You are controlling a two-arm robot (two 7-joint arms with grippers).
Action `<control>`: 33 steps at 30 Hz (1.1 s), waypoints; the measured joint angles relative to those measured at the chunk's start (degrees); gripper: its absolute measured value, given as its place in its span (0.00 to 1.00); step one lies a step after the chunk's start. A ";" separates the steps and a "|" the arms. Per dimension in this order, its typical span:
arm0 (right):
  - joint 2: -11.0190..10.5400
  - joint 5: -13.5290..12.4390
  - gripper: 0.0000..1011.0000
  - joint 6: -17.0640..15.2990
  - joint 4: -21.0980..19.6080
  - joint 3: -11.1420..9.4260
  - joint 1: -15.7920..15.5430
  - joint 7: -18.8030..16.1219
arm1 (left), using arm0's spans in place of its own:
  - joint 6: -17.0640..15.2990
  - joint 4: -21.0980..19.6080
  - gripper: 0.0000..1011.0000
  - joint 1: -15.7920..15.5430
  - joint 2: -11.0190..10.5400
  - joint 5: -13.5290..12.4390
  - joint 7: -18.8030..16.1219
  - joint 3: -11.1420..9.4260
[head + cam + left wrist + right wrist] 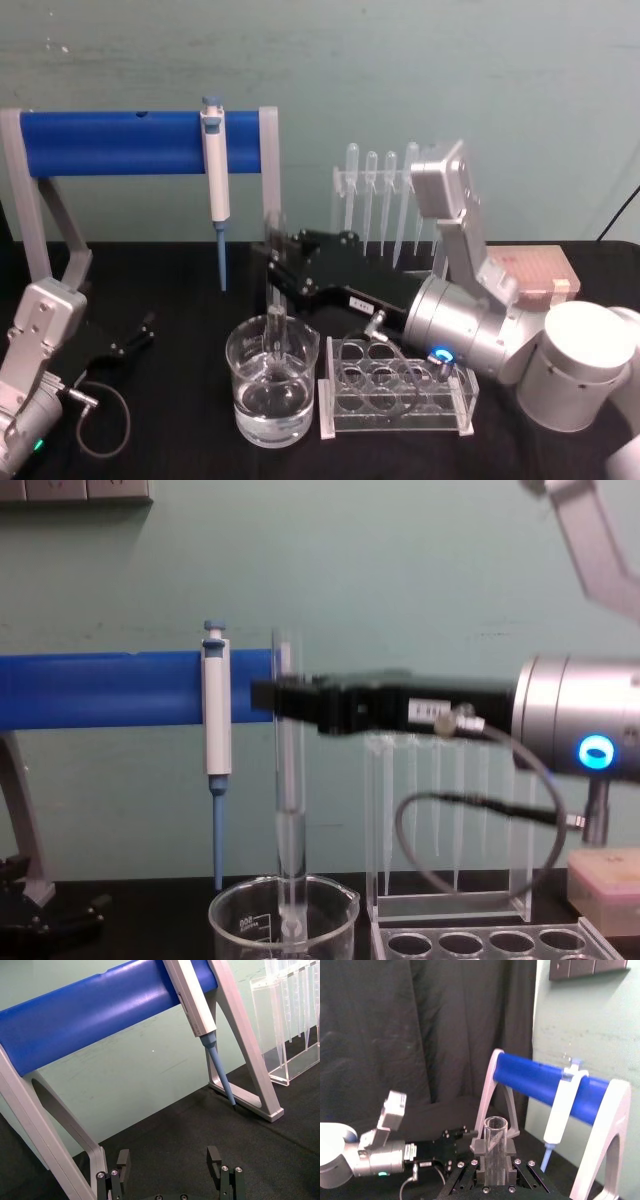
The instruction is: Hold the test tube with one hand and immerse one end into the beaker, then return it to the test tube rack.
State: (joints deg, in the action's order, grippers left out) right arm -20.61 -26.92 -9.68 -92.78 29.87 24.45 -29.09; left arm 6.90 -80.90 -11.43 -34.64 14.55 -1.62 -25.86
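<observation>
The right claw (285,705) is clamping the test tube (288,800) near its rim, holding it upright; the tube's lower end is dipping inside the beaker (245,385); the left claw (168,1157) is sitting wide open at the left of the surface (180,290).

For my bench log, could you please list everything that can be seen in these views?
test tube: 1, clear, upright in the right tool, lower end inside the beaker
beaker: 1, clear with white marks, front centre, holding clear liquid
test tube rack: 1, clear, right of the beaker
micropipette: 1, white and blue, hanging on the stand
stand: 1, blue bar on grey legs, back left
plastic pipettes: at least four, clear, in a clear holder at the back
box: 1, pinkish, back right
tablecloth: 1, black, under everything
left tool: 1, black, open, low at the left by the stand
right tool: 1, black, shut on the test tube above the beaker
</observation>
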 joint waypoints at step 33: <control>-8.64 -5.78 0.22 3.54 1.29 -8.07 -5.42 3.68 | 0.00 0.00 0.99 0.00 0.00 0.00 0.00 0.00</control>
State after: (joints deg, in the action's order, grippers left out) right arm -29.24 -32.70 -6.14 -91.49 21.79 19.03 -25.41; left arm 6.90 -80.90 -11.43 -34.64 14.55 -1.62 -25.86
